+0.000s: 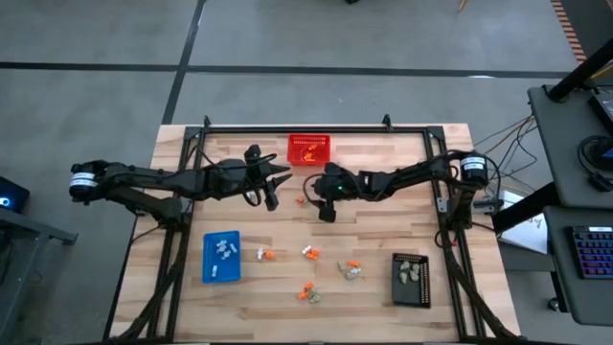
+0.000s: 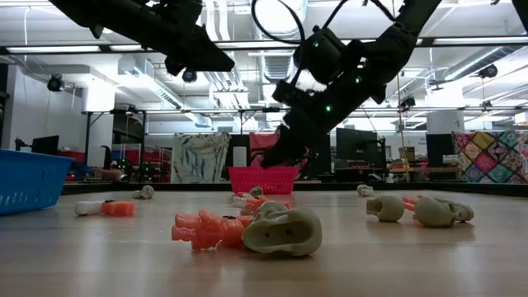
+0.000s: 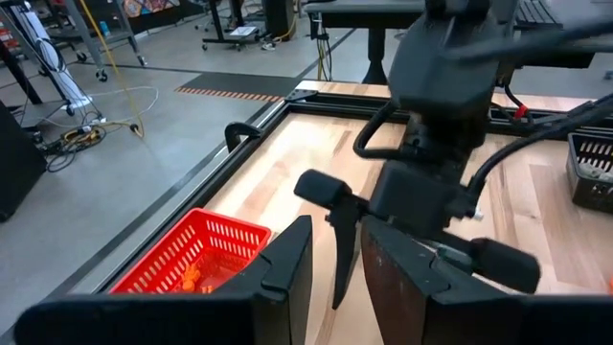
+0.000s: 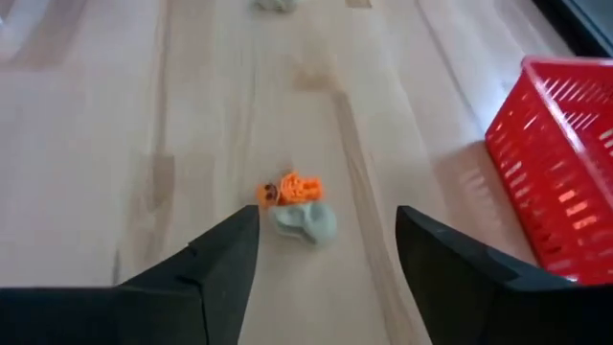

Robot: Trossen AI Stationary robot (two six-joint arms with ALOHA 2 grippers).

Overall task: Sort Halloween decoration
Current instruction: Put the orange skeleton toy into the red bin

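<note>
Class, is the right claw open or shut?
Open: the right claw shows a wide gap between its fingers, with an orange trinket and grey trinket beyond.

bare wood between red basket (image 1: 309,149) and scattered trinkets (image 1: 308,253), both claws crowding mid-table

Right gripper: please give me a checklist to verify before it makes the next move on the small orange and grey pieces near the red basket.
1. Right gripper fingers open: ok, they stand wide apart.
2. Nothing between its fingers: ok.
3. Target in view: ok, an orange trinket and a grey-beige trinket lie on the table ahead of the fingers.
4. The two pieces apart from each other: not ok, they touch, so one grasp may take both.
5. Red basket free of the fingers: ok, it stands to one side.
6. Left gripper out of the path: cannot tell; it sits close beside the right gripper.
</note>
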